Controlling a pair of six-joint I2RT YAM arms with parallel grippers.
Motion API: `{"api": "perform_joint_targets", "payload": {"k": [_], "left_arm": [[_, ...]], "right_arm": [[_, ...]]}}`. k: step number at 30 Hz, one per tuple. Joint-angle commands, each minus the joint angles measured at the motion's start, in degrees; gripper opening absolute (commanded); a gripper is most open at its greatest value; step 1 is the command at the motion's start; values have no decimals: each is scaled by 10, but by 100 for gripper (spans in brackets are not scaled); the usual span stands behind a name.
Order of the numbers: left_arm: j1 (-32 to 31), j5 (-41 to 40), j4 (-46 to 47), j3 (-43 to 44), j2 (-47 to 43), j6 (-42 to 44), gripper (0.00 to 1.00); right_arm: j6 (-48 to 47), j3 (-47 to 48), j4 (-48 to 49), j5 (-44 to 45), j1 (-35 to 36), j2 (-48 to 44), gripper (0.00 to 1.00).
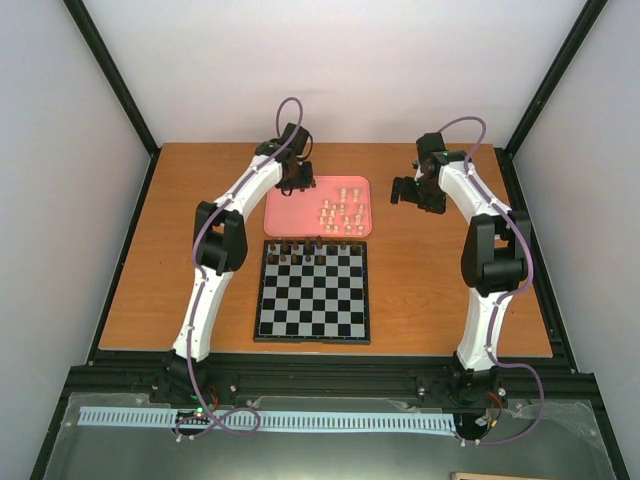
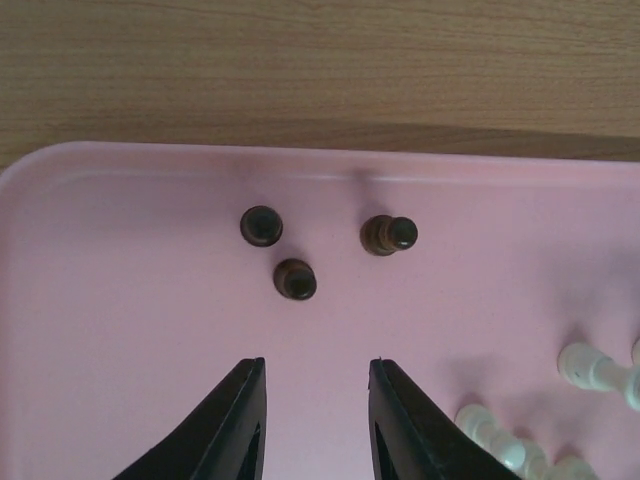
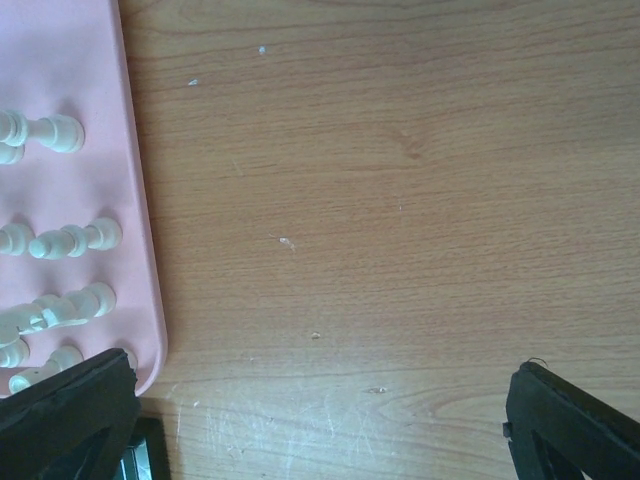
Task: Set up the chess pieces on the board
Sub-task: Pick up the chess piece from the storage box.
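The board (image 1: 312, 300) lies at the table's middle, with dark chess pieces (image 1: 305, 250) lined along its far rows. Behind it, cream pieces (image 1: 340, 212) crowd the right half of a pink tray (image 1: 285, 218). My left gripper (image 1: 297, 184) hangs over the tray's far left part. In the left wrist view the left gripper (image 2: 317, 375) is open, its jaws a modest gap apart with nothing between them. Just beyond them stand three dark pieces (image 2: 295, 279), (image 2: 261, 225), (image 2: 388, 234). My right gripper (image 1: 405, 192) is wide open over bare wood right of the tray.
Cream pieces (image 2: 590, 366) stand upright on the tray to the right of my left fingers. In the right wrist view the tray's edge (image 3: 135, 200) holds more standing cream pieces (image 3: 55, 131), and the board's corner (image 3: 150, 452) shows beside my finger (image 3: 70, 415).
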Motion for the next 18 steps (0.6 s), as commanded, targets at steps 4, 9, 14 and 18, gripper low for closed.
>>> {"api": "perform_joint_targets", "payload": {"k": [4,9,14,18], "left_arm": [[5,11,48,40,49,-19,32],[11,13,61,56,67,-27,32],[12,8,66,55,76,-29,32],[13,14,77,56,80,-30,31]], "right_arm": [[-12,24,-15,12,2,16,100],[-16,25,-23,17,2,22,100],[-16,32,-30,19,2,33,100],[-16,36,-35,21,2,38,100]]}}
